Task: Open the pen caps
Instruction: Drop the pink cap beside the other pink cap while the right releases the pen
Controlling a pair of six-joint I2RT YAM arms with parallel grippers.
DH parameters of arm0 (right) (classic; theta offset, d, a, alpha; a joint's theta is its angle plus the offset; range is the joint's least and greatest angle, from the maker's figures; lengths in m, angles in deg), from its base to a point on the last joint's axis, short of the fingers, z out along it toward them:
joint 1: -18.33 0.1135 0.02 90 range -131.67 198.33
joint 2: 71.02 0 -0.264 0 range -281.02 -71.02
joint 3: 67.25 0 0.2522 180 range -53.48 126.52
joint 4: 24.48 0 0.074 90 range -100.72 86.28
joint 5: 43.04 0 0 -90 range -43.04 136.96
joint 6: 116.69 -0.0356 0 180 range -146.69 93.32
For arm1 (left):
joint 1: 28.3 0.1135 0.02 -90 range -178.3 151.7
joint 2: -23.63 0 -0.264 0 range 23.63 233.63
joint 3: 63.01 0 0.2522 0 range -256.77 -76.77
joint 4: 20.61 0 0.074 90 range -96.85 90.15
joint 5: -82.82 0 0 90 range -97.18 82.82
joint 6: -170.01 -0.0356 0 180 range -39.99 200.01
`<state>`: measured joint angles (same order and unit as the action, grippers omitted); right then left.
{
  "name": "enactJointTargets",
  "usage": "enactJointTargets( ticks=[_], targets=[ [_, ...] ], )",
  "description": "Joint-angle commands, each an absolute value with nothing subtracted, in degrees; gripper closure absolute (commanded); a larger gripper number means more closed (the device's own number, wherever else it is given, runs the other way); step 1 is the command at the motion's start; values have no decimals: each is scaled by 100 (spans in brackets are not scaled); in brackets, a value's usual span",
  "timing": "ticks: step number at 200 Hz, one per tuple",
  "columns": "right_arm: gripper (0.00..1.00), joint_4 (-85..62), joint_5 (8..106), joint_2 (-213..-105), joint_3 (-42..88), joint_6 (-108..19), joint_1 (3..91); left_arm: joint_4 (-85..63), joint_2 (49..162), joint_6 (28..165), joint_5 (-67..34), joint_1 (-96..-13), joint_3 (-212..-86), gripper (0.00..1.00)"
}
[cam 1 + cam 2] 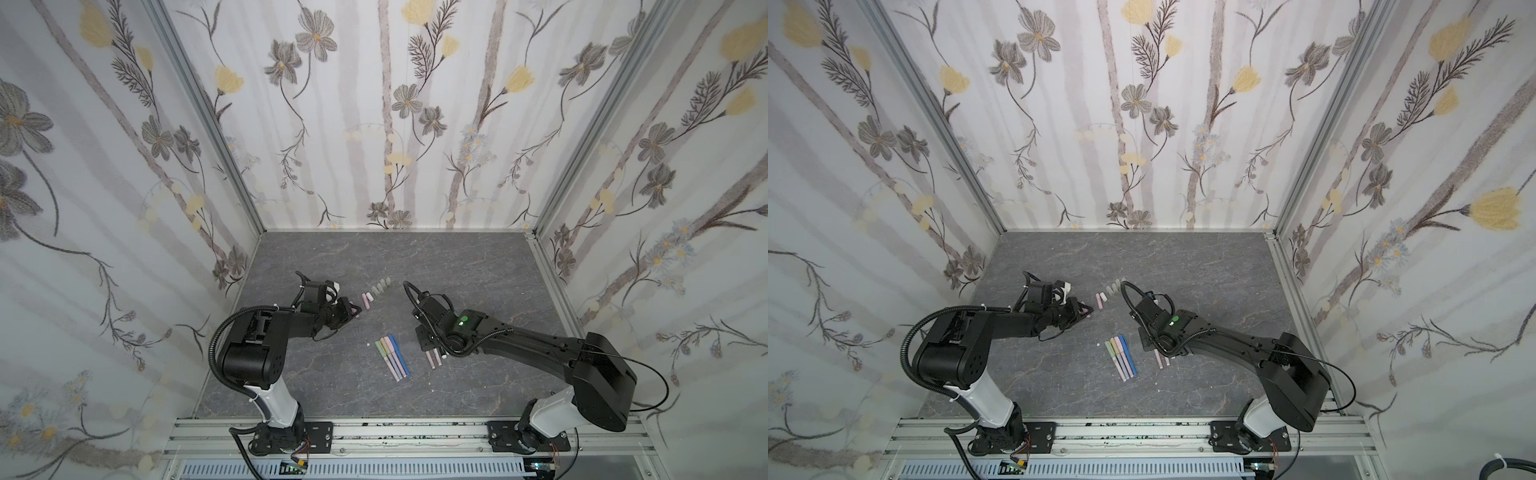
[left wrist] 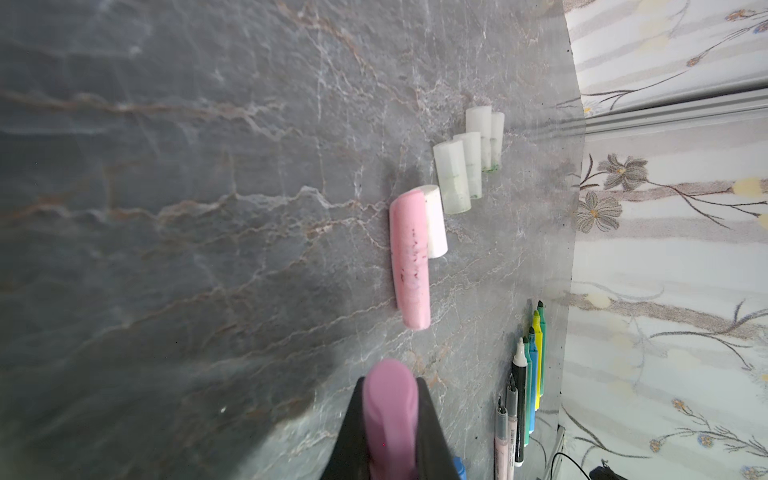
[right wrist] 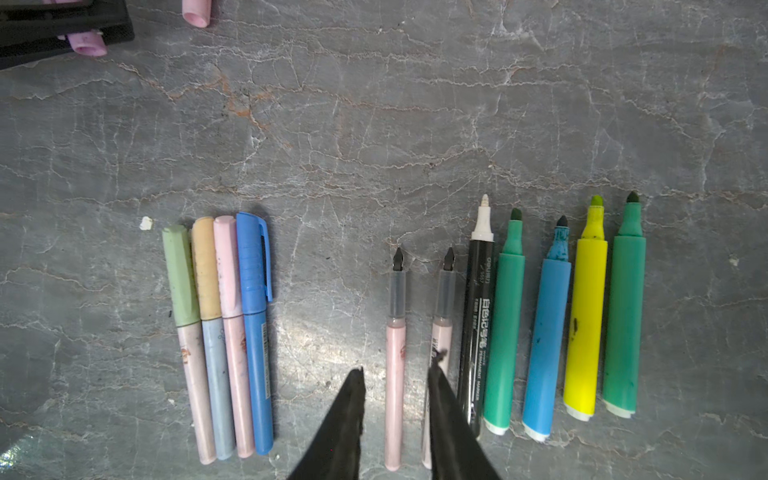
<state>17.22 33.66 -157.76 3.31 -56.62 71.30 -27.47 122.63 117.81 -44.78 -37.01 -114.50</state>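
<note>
Your left gripper [image 2: 390, 380] is clamping a purple cap [image 2: 390, 411] between its jaws, with the cap's rounded end sticking out past the tips. Just ahead of those jaws a pink cap [image 2: 409, 266] is lying on the grey table [image 2: 166, 208]. A white cap [image 2: 434, 224] is touching its far side, and translucent caps [image 2: 453, 174] are lining up beyond. Your right gripper [image 3: 397, 369] is standing with its jaws apart, straddling an uncapped pink pen [image 3: 394, 415]. A second uncapped pink pen [image 3: 444, 299] is passing under one jaw. Outside that jaw, five uncapped markers [image 3: 544, 332] are lying side by side. Off the other jaw, four capped pens [image 3: 226, 332] are resting together.
</note>
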Motion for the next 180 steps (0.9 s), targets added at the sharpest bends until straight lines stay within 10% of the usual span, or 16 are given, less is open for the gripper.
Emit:
enactJointTargets(
  ticks=[1, 180],
  targets=[
    [71, 1549, 3464, -15841, 338, -5663, 7134, -3038, 12366, 11894, -4571, -3724, -11521, 100],
    [71, 1346, 3730, -15993, 268, -5664, 7144, -2992, 12683, 11894, -4602, -3755, -11799, 74]
  ],
)
